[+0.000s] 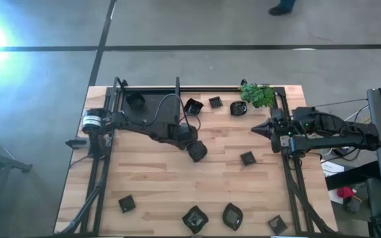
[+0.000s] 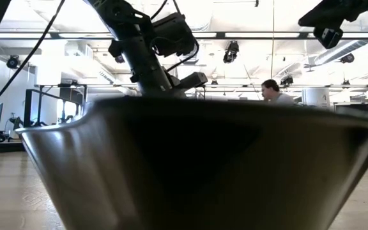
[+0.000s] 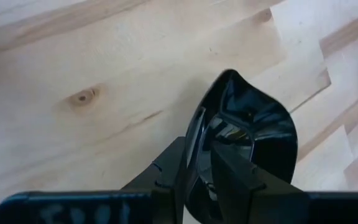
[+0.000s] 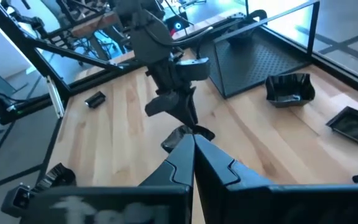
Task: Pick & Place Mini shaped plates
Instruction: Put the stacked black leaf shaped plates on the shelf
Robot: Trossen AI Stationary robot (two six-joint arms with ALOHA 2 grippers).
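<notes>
Left gripper [image 1: 198,151] hung over the middle of the pale wooden table [image 1: 157,178], its fingers [image 3: 229,171] parted around the rim of one mini plate [image 3: 253,134], a glossy black leaf-shaped dish resting on the boards. Off at the table's right edge the right gripper [image 1: 256,129] waited, its fingers pressed together on nothing.

Other mini shaped plates lay scattered over the planks: several along the far side beside the flat black tray [image 1: 152,109] and the small green plant [image 1: 258,94], one square dish [image 1: 247,158] alone right of centre, and four spread along the near edge [image 1: 195,217]. One of those stood so close to the low camera that its dark flared wall [image 2: 190,166] filled most of that view.

Black metal framing ran along the table's sides and far edge. Around it the grey floor [image 1: 197,26] was crossed by dark lines, with a bright glare at the far left. Beyond the table the room was a wide workshop under white ceiling lights, and a person [image 2: 275,91] sat in the background.
</notes>
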